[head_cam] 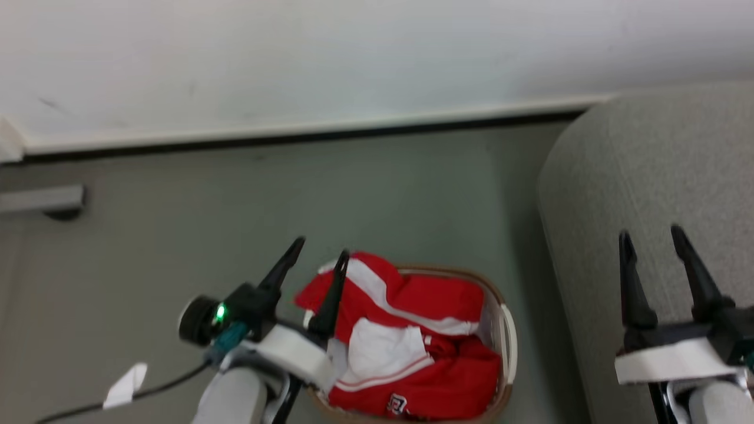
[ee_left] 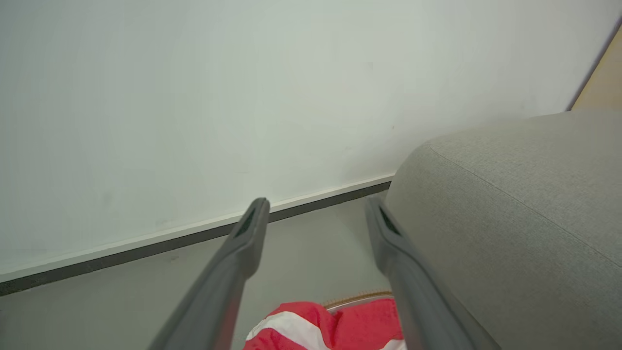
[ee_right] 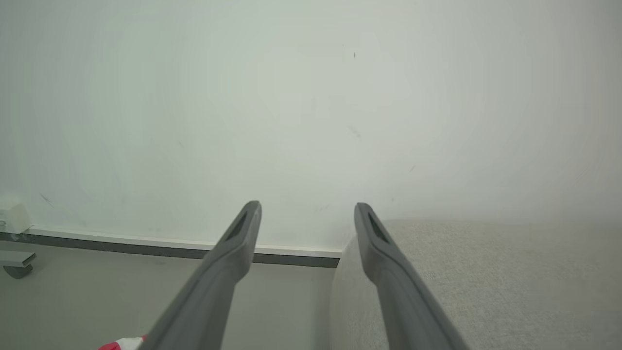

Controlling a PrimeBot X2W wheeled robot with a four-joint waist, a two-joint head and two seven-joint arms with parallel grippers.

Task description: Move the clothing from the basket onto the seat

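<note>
Red clothing (head_cam: 412, 347) with white stripes is heaped in the oval basket (head_cam: 508, 335) on the floor, spilling over its far-left rim. My left gripper (head_cam: 321, 247) hovers above the basket's left side, open and empty; one finger crosses in front of the fabric. From the left wrist, the clothing (ee_left: 335, 325) and a bit of basket rim (ee_left: 359, 297) lie below the open left gripper (ee_left: 316, 206). The light-grey seat (head_cam: 648, 176) stands right of the basket. My right gripper (head_cam: 651, 235) is open above the seat (ee_right: 486, 272), nothing between its fingers (ee_right: 245, 228).
A white wall with a dark baseboard (head_cam: 294, 138) runs across the back. A grey furniture foot (head_cam: 44, 200) stands at the far left. A black cable with a white tag (head_cam: 125, 386) trails on the grey floor by my left arm. Bare floor lies beyond the basket.
</note>
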